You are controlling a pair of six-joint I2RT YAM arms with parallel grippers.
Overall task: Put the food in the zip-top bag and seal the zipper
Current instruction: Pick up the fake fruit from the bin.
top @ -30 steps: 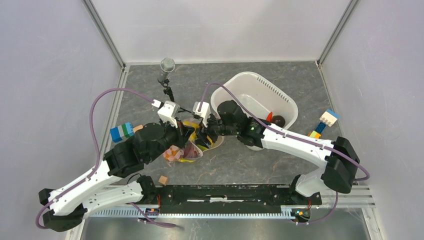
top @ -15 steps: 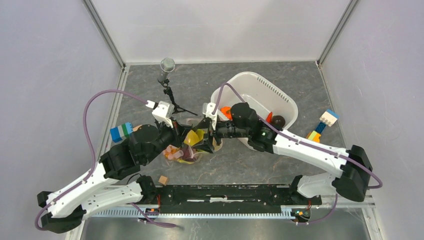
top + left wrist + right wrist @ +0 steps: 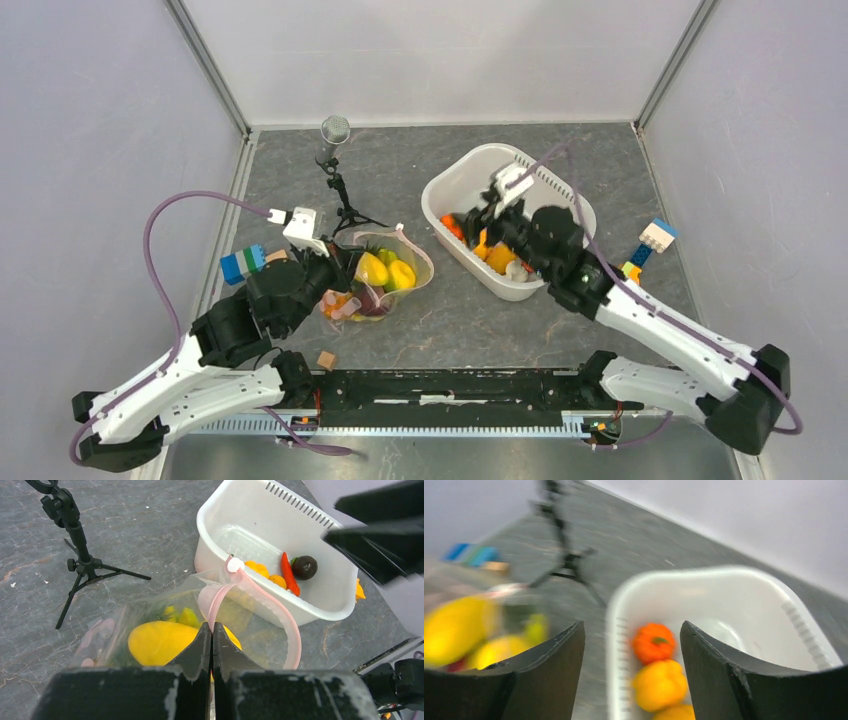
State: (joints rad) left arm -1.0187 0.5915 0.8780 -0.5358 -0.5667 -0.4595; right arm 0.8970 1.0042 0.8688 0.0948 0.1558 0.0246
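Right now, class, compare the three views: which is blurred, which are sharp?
Right wrist view: blurred, the white tub and orange toy fruit soft-edged. Left wrist view: sharp, the zip-top bag showing the yellow fruit clearly. Top external view: sharp, evenly lit, soft shadows only.

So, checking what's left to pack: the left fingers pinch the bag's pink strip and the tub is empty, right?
Not empty. The left wrist view shows the white tub holding a red chilli, a dark round piece and orange pieces. The left fingers do pinch the pink strip of the zip-top bag.
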